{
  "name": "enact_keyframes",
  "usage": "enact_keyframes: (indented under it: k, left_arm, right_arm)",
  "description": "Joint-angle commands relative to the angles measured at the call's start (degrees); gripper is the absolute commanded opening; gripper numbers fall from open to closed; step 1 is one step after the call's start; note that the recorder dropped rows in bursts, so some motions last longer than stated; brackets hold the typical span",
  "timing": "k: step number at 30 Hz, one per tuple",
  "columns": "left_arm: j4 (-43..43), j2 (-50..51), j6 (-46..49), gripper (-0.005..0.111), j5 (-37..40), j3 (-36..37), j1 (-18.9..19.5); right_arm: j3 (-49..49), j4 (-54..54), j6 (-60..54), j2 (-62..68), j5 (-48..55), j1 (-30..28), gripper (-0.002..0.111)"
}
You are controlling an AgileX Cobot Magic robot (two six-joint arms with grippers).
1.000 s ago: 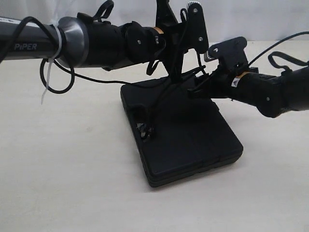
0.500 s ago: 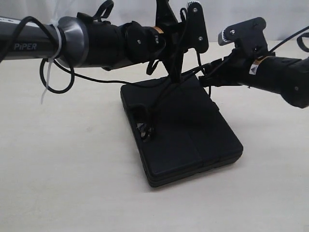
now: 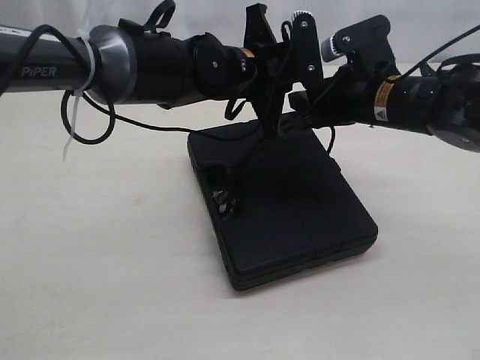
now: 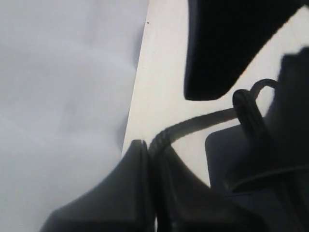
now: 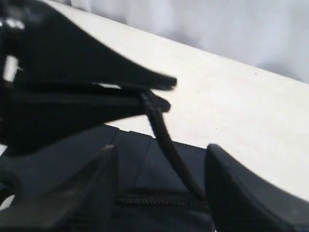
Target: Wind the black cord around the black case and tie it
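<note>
I note the black case (image 3: 289, 214) lying flat on the counter (image 3: 112, 285), lid up, the thin braided black cord (image 5: 166, 140) rising taut from near its handle slot.

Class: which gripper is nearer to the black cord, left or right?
Left. The left gripper is shut on the black cord; the right gripper is open close beside it, not gripping.

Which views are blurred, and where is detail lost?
Exterior view: sharp and evenly lit, though the black case shows little surface detail. Left wrist view: the left gripper is close and blurred, the black cord soft. Right wrist view: soft throughout, the right gripper nearly featureless black.
</note>
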Motion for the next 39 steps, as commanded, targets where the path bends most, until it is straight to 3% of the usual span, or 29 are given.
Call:
enact_keyframes:
  k: [1,7,17,25,30,33,37,39]
  left_arm:
    - [1.52,-0.45,-0.32,0.0,0.21,0.0,-0.06]
    - [2.51,-0.45,-0.32,0.0,0.11,0.0,-0.06]
    - [2.51,-0.92,-0.32,0.0,-1.64,0.0,-0.06]
    - [2.51,-1.01,-0.32,0.0,-1.51,0.0,-0.19]
    - [2.51,-1.5,-0.32,0.0,3.01,0.0,-0.97]
    - [2.51,-1.64,-0.32,0.0,3.29,0.0,-1.36]
    - [2.51,-1.64,-0.32,0.0,3.46,0.0,-1.36]
    - [2.51,-1.64,-0.74,0.0,4.46,0.0,-1.36]
  right_arm:
    - [-1.05,1.13,-0.45,5.68,-1.67,-2.24,0.051]
    - [-3.8,1.14,-0.67,12.47,3.58,-2.9,0.051]
    - [-2.66,-2.18,0.92,7.58,4.21,-2.9,0.051]
    - [0.75,-9.33,0.4,2.92,-7.42,-2.9,0.051]
    - [-0.01,-0.36,-6.06,3.94,-7.17,-2.9,0.05]
    - [-0.01,2.5,-9.55,4.88,-7.28,-2.9,0.037]
    - [-0.01,3.15,-12.61,5.69,-5.32,-2.9,0.007]
    - [-0.01,4.87,-13.76,5.69,-4.14,-2.9,0.004]
